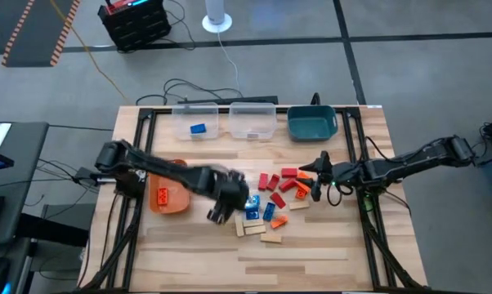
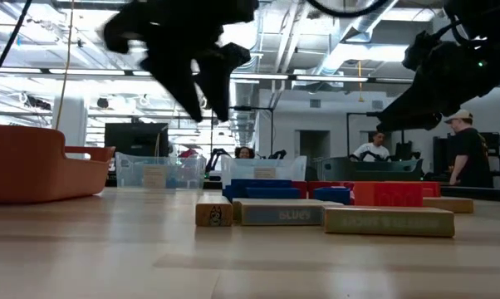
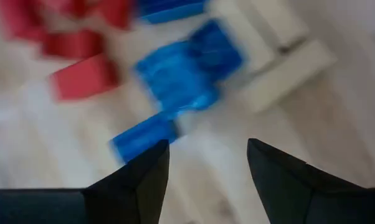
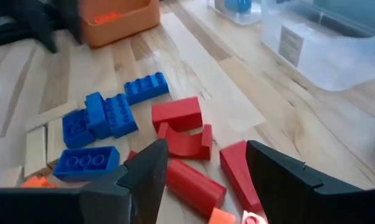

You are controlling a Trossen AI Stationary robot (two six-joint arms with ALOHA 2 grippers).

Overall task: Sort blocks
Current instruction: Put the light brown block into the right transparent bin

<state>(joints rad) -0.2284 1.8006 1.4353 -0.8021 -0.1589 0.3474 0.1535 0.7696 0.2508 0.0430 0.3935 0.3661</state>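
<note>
Above mid-worktop, the left gripper hovers, fingers apart and empty, beside the blocks; crowded blue bricks risk a double grab. Right gripper waits, fingers apart.

We can't make out much in the left wrist view: the blocks under the left claw are smeared, so their studs and edges don't read. From above, that claw is a dark blur too. At surface height the orange bin gets cut off by the edge.
</note>
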